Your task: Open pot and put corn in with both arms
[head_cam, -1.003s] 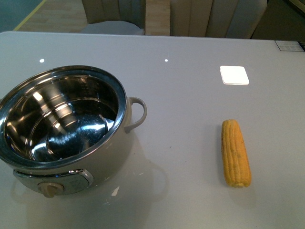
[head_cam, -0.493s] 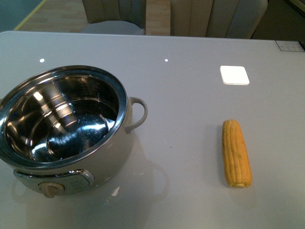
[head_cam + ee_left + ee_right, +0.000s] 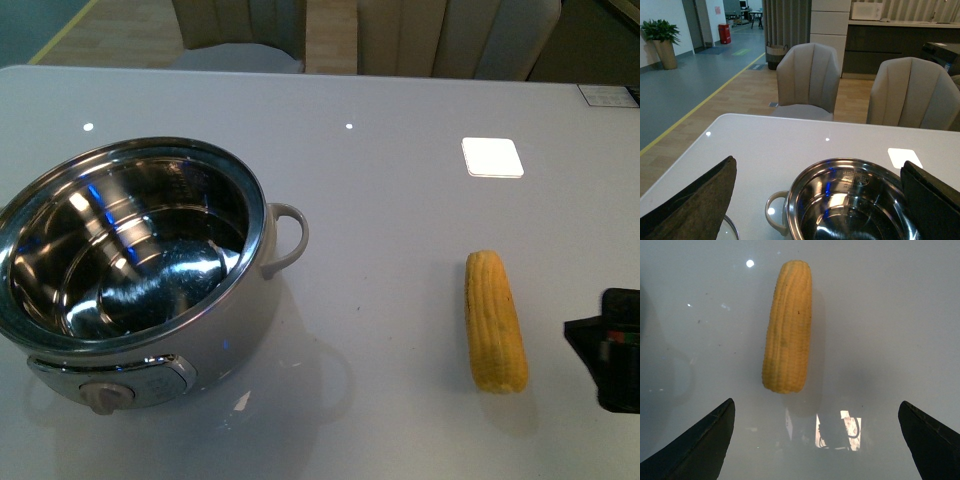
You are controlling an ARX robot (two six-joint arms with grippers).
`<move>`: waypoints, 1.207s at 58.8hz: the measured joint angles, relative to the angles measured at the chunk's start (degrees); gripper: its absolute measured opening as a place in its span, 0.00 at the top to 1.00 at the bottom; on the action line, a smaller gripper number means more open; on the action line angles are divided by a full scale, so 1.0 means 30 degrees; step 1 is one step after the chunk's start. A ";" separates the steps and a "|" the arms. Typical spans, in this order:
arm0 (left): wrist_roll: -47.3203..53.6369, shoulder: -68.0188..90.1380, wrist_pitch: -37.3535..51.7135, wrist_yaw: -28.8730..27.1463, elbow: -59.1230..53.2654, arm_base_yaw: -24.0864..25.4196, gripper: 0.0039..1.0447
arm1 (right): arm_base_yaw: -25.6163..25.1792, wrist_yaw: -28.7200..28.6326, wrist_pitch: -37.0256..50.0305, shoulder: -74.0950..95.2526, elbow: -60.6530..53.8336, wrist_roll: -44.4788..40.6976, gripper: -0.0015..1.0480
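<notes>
Noted right gripper (image 3: 815,402) splayed wide, empty, low and just short of corn (image 3: 787,327), probably lined up for a pinch. Found corn flat on table (image 3: 400,200), well right of pot (image 3: 235,320). Noted left gripper (image 3: 817,163) likewise spread, empty, short of pot, which stands open and bare inside. Saw nothing between corn and pot. Logged chairs (image 3: 807,75) beyond pot.

A glossy grey table (image 3: 400,200) carries a bright white square (image 3: 491,157) on its top. Beyond the table's far edge stand a beige chair (image 3: 807,75) and a second chair (image 3: 912,92) on wooden flooring. Well behind the table are a yellow floor line (image 3: 700,107), a potted plant (image 3: 662,37), a red bin (image 3: 724,33) and a microwave (image 3: 867,11).
</notes>
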 joint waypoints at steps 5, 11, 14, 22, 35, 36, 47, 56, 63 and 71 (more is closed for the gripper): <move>0.0000 0.0000 0.0000 0.0000 0.0000 0.0000 0.06 | 0.0233 0.0350 0.1982 0.3417 0.1137 -0.0007 0.08; 0.0000 0.0000 0.0000 0.0000 0.0000 0.0000 0.06 | 0.0437 0.0357 0.2987 0.6295 0.2506 0.0007 0.08; 0.0000 0.0000 0.0000 0.0000 -0.0007 0.0000 0.06 | 0.0510 0.0364 0.3308 0.7475 0.3133 0.0000 0.08; 0.0000 0.0000 0.0000 0.0000 0.0000 0.0000 0.06 | 0.0568 0.0328 0.3745 0.9734 0.4481 -0.0044 0.08; 0.0000 0.0000 0.0000 0.0000 -0.0007 0.0000 0.06 | 0.0860 0.0386 0.4029 1.2182 0.6127 -0.0051 0.08; 0.0000 0.0000 0.0000 0.0000 0.0000 0.0000 0.06 | 0.0889 0.0437 0.4058 1.2378 0.6237 -0.0051 0.08; 0.0000 0.0000 0.0000 0.0000 0.0000 0.0000 0.06 | 0.1246 0.1239 0.4473 1.3792 0.6885 -0.0474 0.08; 0.0000 0.0000 0.0000 0.0000 0.0000 0.0000 0.06 | 0.1530 0.1355 0.4568 1.4688 0.7249 -0.0685 0.08; 0.0000 0.0000 0.0000 0.0000 -0.0007 0.0000 0.06 | 0.1639 0.1260 0.4495 1.5205 0.7402 -0.0627 0.10; 0.0000 0.0000 0.0000 0.0000 0.0000 0.0000 0.06 | 0.1639 0.1180 0.4386 1.5293 0.7409 -0.0627 0.28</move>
